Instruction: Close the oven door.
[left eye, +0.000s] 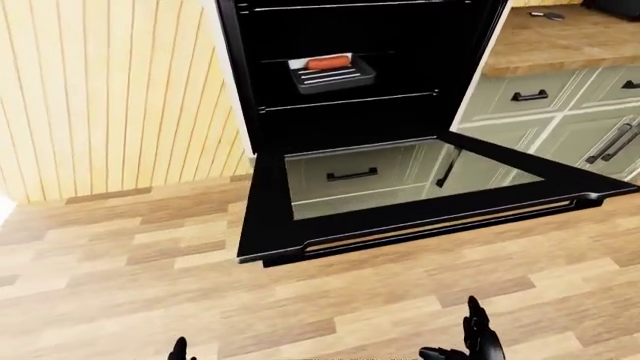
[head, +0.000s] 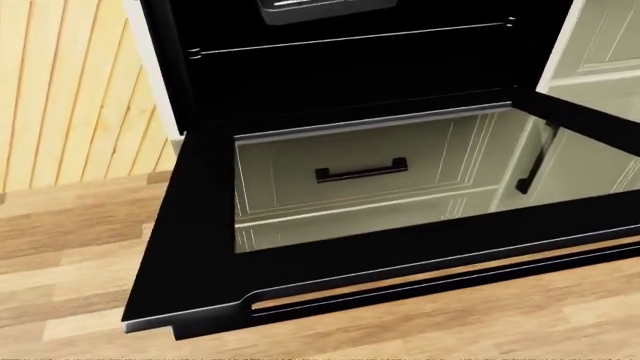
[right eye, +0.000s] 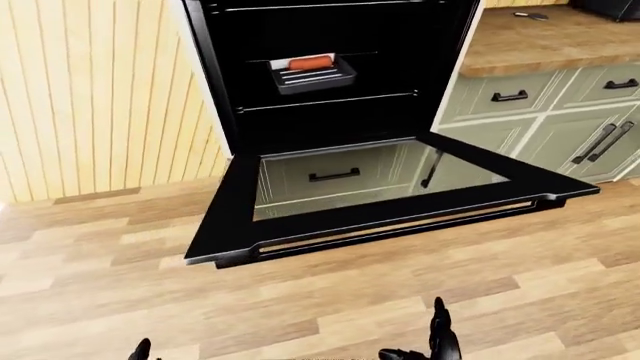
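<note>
The black oven door hangs fully open and lies flat, its glass pane letting green drawers show through. Its long handle runs along the edge nearest me. The oven cavity is open above it, with a dark tray holding a red sausage on a rack. My right hand shows at the bottom edge of the left-eye view, fingers spread and open, well below the handle. Only a fingertip of my left hand shows at the bottom left. The head view shows the door close up and no hands.
A yellow plank wall stands left of the oven. Green cabinets under a wooden counter stand at the right. Wood floor lies between me and the door.
</note>
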